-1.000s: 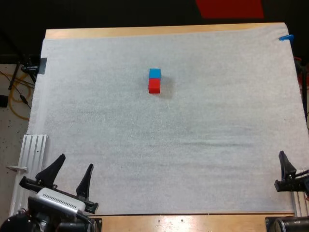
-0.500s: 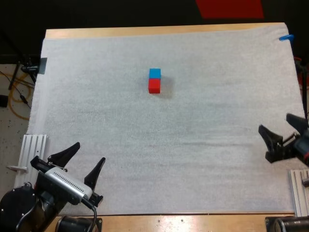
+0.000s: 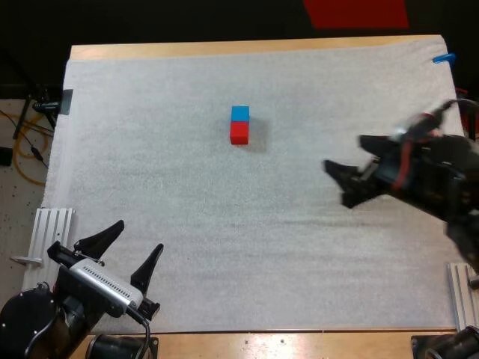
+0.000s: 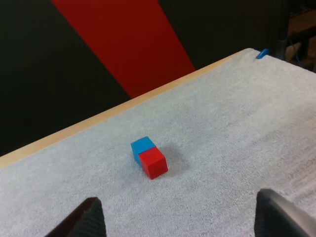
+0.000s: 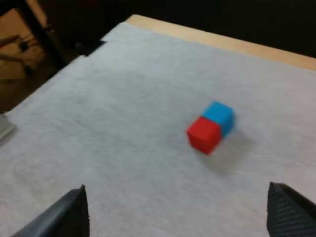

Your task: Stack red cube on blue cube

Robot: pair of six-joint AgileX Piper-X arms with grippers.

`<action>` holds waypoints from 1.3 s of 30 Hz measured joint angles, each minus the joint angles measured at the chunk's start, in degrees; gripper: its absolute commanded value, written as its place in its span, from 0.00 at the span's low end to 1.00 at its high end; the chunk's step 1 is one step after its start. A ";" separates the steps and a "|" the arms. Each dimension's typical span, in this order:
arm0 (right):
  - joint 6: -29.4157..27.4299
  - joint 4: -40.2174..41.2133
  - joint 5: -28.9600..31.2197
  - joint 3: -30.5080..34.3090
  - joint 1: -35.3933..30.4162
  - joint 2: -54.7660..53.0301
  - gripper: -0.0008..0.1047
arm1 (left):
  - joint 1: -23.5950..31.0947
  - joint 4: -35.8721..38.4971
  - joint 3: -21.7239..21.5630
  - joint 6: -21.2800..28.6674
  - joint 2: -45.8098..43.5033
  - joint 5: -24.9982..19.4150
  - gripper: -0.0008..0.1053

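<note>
1. Cubes are shown resting on the white mat [image 3: 187, 209] that covers the desk [image 3: 224, 48]. The red cube [image 3: 239, 133] and the blue cube [image 3: 239, 114] are set side by side and touching, with neither placed on top of the other.
2. The left hand [image 3: 126, 253] is seen at the mat's near edge, its two black fingers spread wide with nothing between them.
3. Both cubes are found well ahead of the left hand and somewhat to its right. The red cube is on the side nearer that hand, and the blue cube is just behind it.
4. The right hand [image 3: 346, 153] is seen over the mat, its fingers likewise spread apart and nothing gripped.
5. From the right hand, the cubes are found ahead of the fingertips and well apart from them. The red cube is the nearer one, with the blue cube touching its far side.
</note>
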 measured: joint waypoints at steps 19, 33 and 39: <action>11.47 -3.08 25.46 -20.71 18.40 31.50 0.68 | 0.00 0.00 0.00 0.00 0.00 0.00 0.60; 26.14 -1.49 33.77 -39.02 18.40 50.86 0.68 | 0.00 0.00 0.00 0.00 0.00 0.00 0.60; 27.49 3.34 35.47 -45.98 18.40 59.62 0.68 | 0.00 0.00 0.00 0.00 0.00 0.00 0.60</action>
